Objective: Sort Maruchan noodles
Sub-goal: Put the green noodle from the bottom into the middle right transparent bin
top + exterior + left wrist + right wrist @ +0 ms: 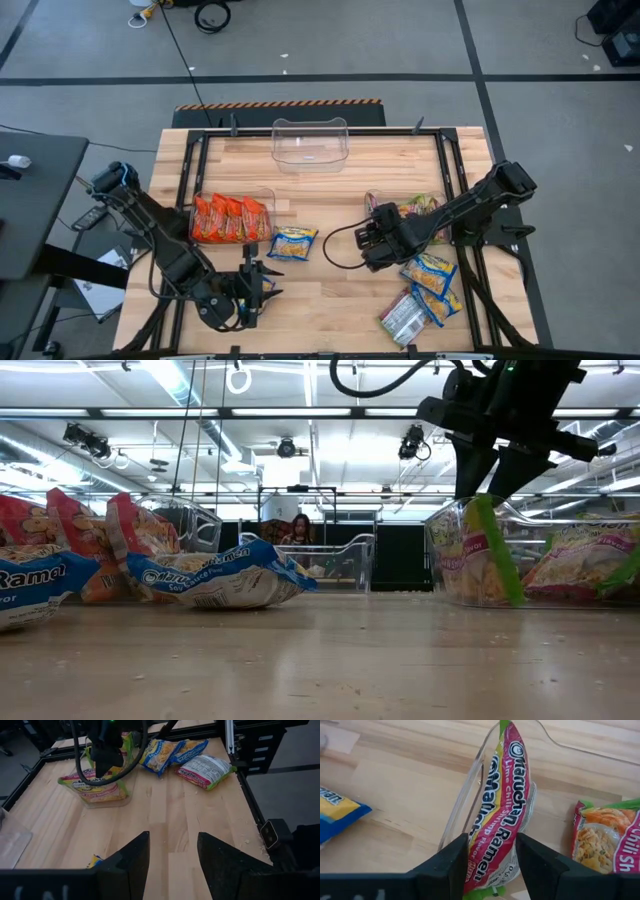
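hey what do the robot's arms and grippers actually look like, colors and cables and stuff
Both arms are black and jointed. The left arm has a blue part near its base, and the right arm trails a looping black cable. Each gripper, left gripper and right gripper, ends in two broad, flat, matte dark fingers. Small white markings are visible.

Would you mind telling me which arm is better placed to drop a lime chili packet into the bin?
The right. Its end effector is part open at the lime chili packet over the right bin; the left end effector is open and far off.
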Controlling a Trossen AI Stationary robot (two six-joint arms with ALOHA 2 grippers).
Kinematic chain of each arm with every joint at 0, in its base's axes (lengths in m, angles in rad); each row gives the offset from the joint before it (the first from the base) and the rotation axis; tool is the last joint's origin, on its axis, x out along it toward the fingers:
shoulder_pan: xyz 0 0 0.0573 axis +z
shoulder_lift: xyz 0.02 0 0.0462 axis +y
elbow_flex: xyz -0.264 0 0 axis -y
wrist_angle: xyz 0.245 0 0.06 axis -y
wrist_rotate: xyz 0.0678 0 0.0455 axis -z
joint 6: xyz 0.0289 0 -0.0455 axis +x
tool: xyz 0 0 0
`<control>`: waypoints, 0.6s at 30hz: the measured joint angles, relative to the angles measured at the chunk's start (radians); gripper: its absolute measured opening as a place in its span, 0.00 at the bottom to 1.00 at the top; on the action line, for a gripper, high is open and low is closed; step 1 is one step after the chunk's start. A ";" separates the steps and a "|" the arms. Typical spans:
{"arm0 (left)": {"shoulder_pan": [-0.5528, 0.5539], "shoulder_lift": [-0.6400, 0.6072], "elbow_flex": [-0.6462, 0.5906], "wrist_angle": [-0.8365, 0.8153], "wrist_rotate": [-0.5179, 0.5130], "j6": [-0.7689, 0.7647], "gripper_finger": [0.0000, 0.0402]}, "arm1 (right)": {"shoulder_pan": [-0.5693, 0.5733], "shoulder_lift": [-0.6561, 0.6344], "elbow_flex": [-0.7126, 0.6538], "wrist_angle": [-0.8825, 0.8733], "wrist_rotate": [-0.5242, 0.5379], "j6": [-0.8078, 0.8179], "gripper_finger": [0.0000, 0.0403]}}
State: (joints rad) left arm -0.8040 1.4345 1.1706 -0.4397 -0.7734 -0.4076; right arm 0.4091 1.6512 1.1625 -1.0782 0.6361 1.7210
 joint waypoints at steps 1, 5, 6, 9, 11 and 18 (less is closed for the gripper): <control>0.000 0.000 0.000 0.000 0.000 0.000 0.42 | 0.000 -0.003 0.000 0.001 0.001 0.000 0.42; 0.000 0.000 0.000 0.000 0.000 0.001 0.42 | 0.000 -0.014 0.000 0.000 0.013 0.004 0.41; 0.003 0.000 0.000 0.000 0.000 0.001 0.42 | 0.000 -0.017 0.000 0.000 0.014 0.004 0.41; 0.010 0.000 0.000 -0.001 0.000 0.002 0.42 | -0.002 -0.024 0.000 -0.001 0.021 0.004 0.41; 0.011 0.000 0.000 -0.002 0.000 0.002 0.42 | -0.003 -0.031 0.000 -0.002 0.025 -0.003 0.41; 0.012 0.000 0.000 -0.002 0.000 0.011 0.42 | -0.006 -0.079 0.000 -0.002 0.037 -0.100 0.41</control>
State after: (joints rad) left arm -0.7921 1.4342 1.1706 -0.4412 -0.7731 -0.3969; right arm 0.4034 1.5725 1.1629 -1.0800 0.6731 1.6209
